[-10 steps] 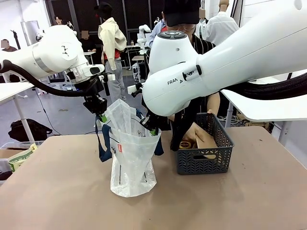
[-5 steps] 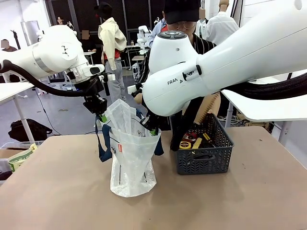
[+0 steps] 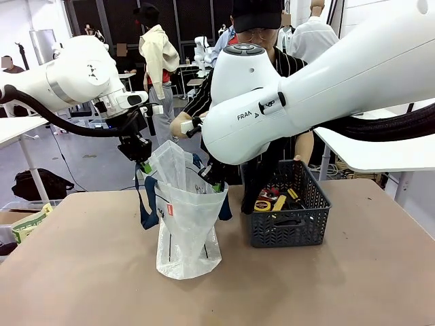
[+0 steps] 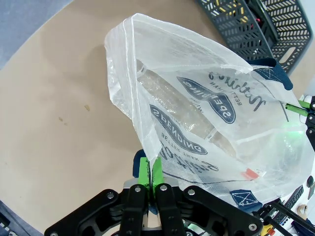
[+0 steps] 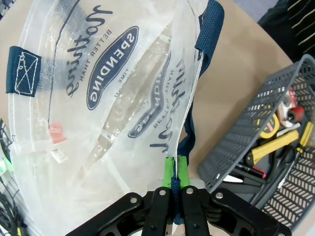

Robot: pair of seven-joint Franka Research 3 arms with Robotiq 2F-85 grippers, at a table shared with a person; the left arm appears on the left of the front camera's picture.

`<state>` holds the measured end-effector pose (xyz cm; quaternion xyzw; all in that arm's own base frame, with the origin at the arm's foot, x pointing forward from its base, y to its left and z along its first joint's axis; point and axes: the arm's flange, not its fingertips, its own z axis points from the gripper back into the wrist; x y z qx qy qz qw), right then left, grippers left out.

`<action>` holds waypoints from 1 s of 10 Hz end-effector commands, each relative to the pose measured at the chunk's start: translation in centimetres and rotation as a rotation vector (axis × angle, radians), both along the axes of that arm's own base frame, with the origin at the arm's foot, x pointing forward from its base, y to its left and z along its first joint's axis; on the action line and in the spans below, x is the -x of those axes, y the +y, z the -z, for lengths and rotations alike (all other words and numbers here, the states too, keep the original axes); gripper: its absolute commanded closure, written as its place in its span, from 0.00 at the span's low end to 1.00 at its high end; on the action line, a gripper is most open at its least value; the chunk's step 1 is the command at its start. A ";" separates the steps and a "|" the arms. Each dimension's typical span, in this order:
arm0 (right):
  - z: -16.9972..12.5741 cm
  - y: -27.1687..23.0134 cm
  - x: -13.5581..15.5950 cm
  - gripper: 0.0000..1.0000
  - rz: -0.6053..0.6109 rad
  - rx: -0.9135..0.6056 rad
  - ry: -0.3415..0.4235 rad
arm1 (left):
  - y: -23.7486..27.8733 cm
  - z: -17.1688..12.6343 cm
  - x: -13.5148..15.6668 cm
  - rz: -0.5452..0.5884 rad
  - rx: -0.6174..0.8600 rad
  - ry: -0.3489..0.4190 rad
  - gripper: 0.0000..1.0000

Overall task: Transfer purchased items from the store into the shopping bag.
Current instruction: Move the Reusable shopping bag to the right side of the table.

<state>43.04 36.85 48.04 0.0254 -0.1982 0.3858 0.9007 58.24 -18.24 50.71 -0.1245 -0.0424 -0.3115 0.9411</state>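
Observation:
The translucent white shopping bag (image 3: pixel 187 224) stands open in the middle of the table, with navy handles and a red tag (image 3: pixel 169 210). My left gripper (image 3: pixel 145 165) is shut on its left rim, the green pads (image 4: pixel 143 172) pinching the plastic. On the opposite rim my right gripper (image 3: pixel 216 184) is shut too, pads (image 5: pixel 170 172) clamped beside a navy strap (image 5: pixel 209 29). The dark grey basket (image 3: pixel 289 227) sits to the right of the bag with yellow and dark tools (image 3: pixel 273 202) inside. A person's hand (image 3: pixel 182 126) shows above the bag, behind my right arm. The tan piece is out of view.
The person stands at the far side, behind my bulky right arm (image 3: pixel 306 95). A white table (image 3: pixel 380 153) is at the right and another (image 3: pixel 13 129) at the left. The brown tabletop (image 3: pixel 81 272) has free room in front of and left of the bag.
The person's hand lifted the tan piece out of the basket and carried it left behind my right arm; the hand now shows above the bag. Both grippers held still.

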 end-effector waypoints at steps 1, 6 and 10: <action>-0.1 -0.1 0.1 1.00 0.000 0.001 -0.002 | 0.2 -0.1 0.1 -0.006 0.003 -0.005 1.00; -0.1 -0.1 0.1 1.00 0.000 0.001 -0.002 | 0.2 -0.1 0.1 -0.006 0.003 -0.005 1.00; -0.1 -0.1 0.1 1.00 0.000 0.001 -0.002 | 0.2 -0.1 0.1 -0.006 0.003 -0.005 1.00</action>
